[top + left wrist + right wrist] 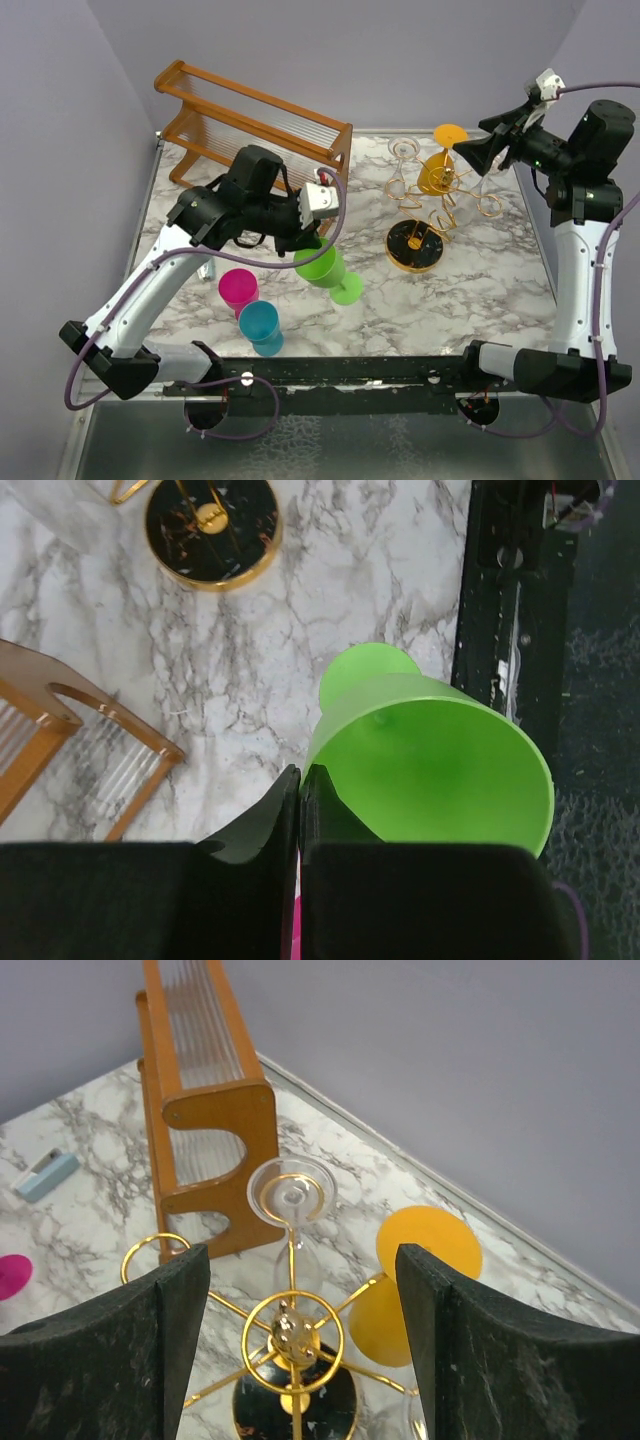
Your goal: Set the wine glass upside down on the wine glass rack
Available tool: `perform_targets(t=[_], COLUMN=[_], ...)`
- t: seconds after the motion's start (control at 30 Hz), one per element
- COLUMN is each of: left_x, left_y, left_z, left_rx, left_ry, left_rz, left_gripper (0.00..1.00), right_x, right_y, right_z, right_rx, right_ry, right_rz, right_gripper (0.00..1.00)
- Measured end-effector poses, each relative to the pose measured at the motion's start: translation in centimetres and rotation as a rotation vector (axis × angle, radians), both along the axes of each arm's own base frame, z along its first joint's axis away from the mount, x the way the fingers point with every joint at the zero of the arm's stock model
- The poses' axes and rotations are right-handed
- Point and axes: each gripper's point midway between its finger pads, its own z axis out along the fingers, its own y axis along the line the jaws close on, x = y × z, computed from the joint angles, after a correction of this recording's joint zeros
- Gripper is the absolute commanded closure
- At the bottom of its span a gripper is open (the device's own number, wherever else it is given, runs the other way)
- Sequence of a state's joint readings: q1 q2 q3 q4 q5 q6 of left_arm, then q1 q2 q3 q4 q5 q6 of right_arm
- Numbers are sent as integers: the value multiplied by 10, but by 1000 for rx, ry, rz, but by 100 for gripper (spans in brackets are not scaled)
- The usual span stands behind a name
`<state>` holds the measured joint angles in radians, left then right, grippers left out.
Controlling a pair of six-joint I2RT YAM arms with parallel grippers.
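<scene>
The left hand (301, 785) is closed right down. Its two fingers pinch the thin wall of the green wine glass (430, 770) at the rim, one inside the bowl and one outside. The glass is already lifted off the marble surface (380, 570), to the left of the gold wire rack (430, 205) and apart from it. The right hand (462, 152) hangs wide open over the rack, holding nothing.

What worries me is that grip. It is a small pinch on a smooth edge, and the glass has to be turned over. The weight of the stem and foot could make it swivel between the fingers or slip out altogether.

The rack looks light, and an orange glass (440, 168) and a clear glass (403, 150) already hang on it upside down. A clumsy approach could knock them or shove the stand. The two arms may also crowd each other there. The pink cup (238, 288) and blue cup (260, 322) sit close under the left arm and could be clipped.
</scene>
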<state>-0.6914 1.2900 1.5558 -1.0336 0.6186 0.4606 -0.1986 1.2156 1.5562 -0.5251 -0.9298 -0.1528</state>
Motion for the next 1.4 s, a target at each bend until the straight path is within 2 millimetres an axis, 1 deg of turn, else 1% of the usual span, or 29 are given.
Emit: perform_targets(t=[0.07, 0.2, 0.3, 0.33, 0.5, 0.57, 0.6, 0.7, 0.77, 0.93, 1.0, 1.17, 1.27, 1.4], left_x=[5, 18, 29, 33, 47, 50, 52, 59, 66, 85, 93, 111, 116, 117], left_y=[2, 8, 11, 13, 25, 30, 31, 33, 32, 24, 20, 10, 6, 5], left_z=[14, 49, 87, 101, 181, 208, 218, 239, 245, 248, 248, 244, 241, 243], left_rx=[-30, -98, -170, -195, -356, -421, -448, -511, -542, -571, -580, -595, -598, -611], left_ry=[-13, -60, -138, -168, -321, -370, -389, -434, -452, -454, -446, -411, -392, -385], left_rz=[32, 113, 184, 209, 338, 376, 392, 430, 452, 490, 502, 531, 540, 543], left_gripper=[100, 100, 100, 100, 100, 100, 100, 100, 100, 100, 100, 100, 100, 100], right_x=[3, 4, 2, 1, -8, -13, -16, -22, -24, -31, -34, -36, -34, -28], right_y=[9, 36, 56, 60, 83, 94, 99, 110, 115, 124, 130, 136, 137, 135], right_z=[1, 2, 2, 2, 4, 4, 4, 7, 10, 14, 17, 24, 27, 28], right_rx=[27, 65, 99, 108, 150, 166, 175, 205, 226, 274, 288, 318, 337, 361], right_ry=[20, 52, 83, 91, 133, 156, 168, 198, 205, 225, 231, 235, 237, 249], right_rz=[24, 96, 153, 163, 225, 253, 267, 300, 315, 349, 365, 372, 355, 317], right_gripper=[27, 27, 28, 28, 33, 35, 36, 38, 40, 49, 54, 60, 63, 65])
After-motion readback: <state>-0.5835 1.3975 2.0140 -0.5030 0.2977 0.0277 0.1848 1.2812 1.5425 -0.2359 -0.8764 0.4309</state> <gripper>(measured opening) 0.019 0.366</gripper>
